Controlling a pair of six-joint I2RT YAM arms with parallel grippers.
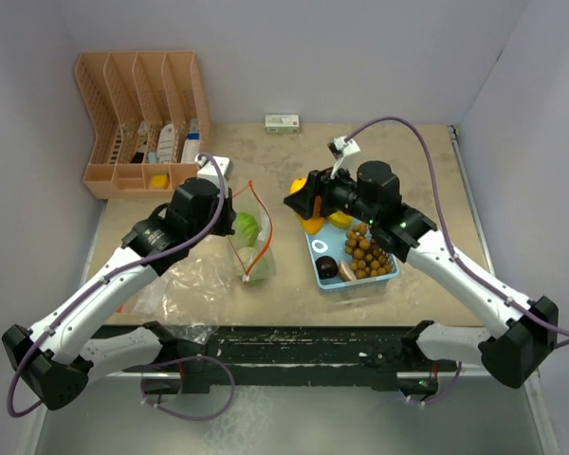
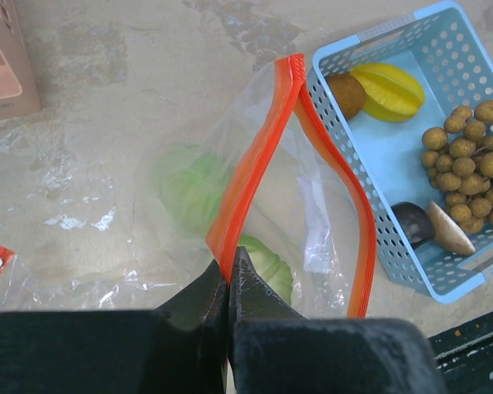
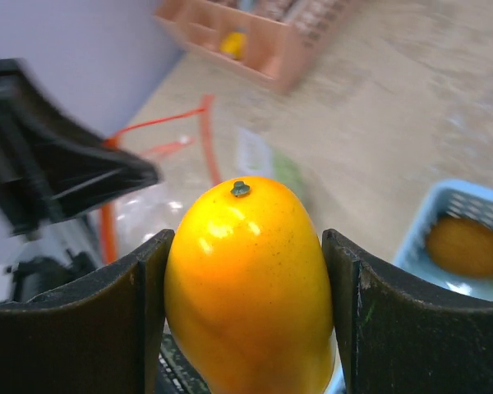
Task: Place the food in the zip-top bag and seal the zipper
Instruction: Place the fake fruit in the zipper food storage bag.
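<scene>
yellow-orange toy mango [image 3: 246, 287] sitting clamped between right gripper [image 3: 248, 240] fingers, hovering between light blue perforated tray [image 2: 386, 156] and clear zip-top bag [image 2: 312, 205]. left gripper [image 2: 228, 271] pinching orange zipper strip [image 2: 259, 156], propping mouth open. loading step; next calling for lowering into mouth, then releasing.

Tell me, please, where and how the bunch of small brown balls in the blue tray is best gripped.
Probably from straight above, closing across the middle of the bunch: the walls of the tray block a sideways approach, and the bunch lies flat. Keep away from the end where the dark lump and beige slice lie close.
</scene>
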